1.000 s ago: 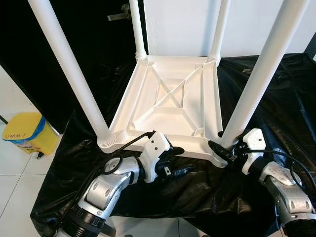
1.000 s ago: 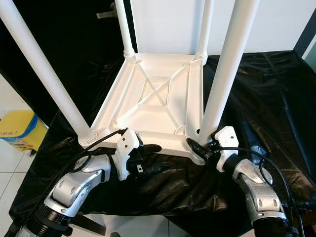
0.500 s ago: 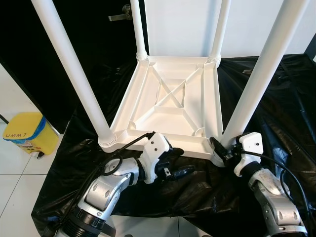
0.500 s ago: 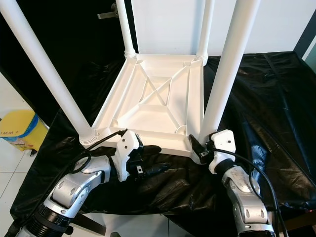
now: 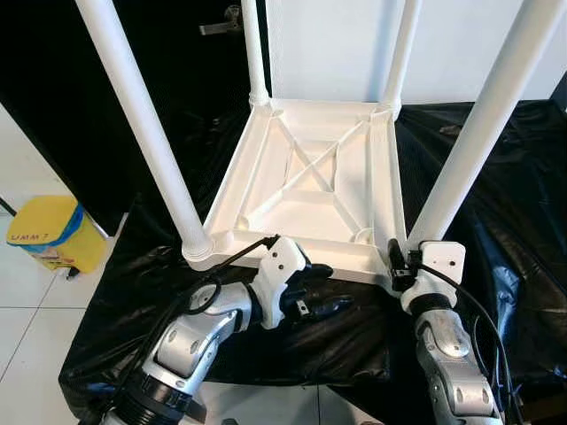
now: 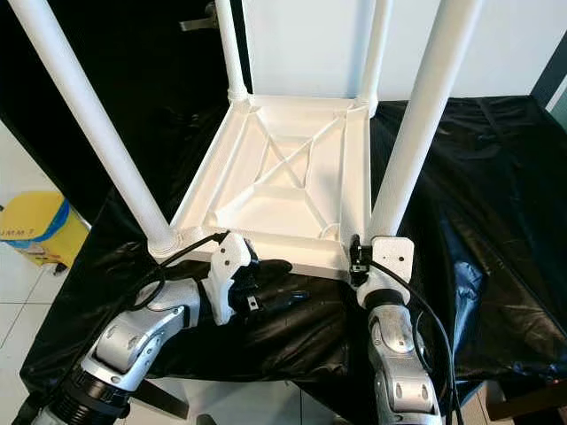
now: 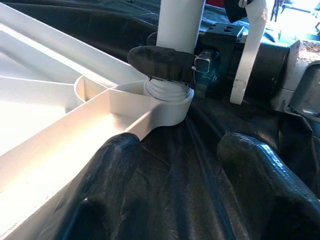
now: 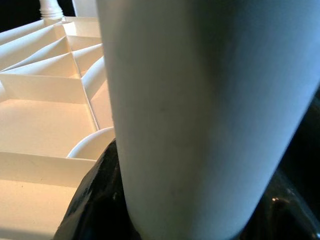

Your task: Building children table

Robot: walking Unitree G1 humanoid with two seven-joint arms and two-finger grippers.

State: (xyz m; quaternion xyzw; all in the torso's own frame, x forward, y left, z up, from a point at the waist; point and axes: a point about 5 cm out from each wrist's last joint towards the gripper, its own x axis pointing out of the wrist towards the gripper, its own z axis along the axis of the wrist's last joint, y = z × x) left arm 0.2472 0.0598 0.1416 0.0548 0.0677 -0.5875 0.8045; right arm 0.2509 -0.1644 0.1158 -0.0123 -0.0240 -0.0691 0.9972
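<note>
- The white children's table [image 5: 310, 186] lies upside down on a counter draped in a black sheet [image 5: 496, 177], legs up.
- Right hand [image 5: 396, 263] is clenched around the near right leg [image 5: 469, 150] at its base.
- Left hand [image 5: 321, 290] is released, fingers spread at the table's near edge.
- A yellow bin [image 5: 49, 235] stands on the floor.

I see the upturned table [image 5: 310, 186] and its legs [image 5: 146, 133] as smooth white plastic with a soft, mostly matt sheen, resting on a crinkled black plastic sheet [image 5: 496, 177] that is glossy and catches the light in its folds. My arms [image 5: 190, 341] look like brushed silver metal with white plastic covers, and the left gripper's fingers [image 7: 260, 165] have a black, slightly textured rubbery skin with a dull shine. The yellow bin [image 5: 49, 235] looks like smooth plastic, and the floor tiles [image 5: 27, 310] are pale and glossy.
</note>
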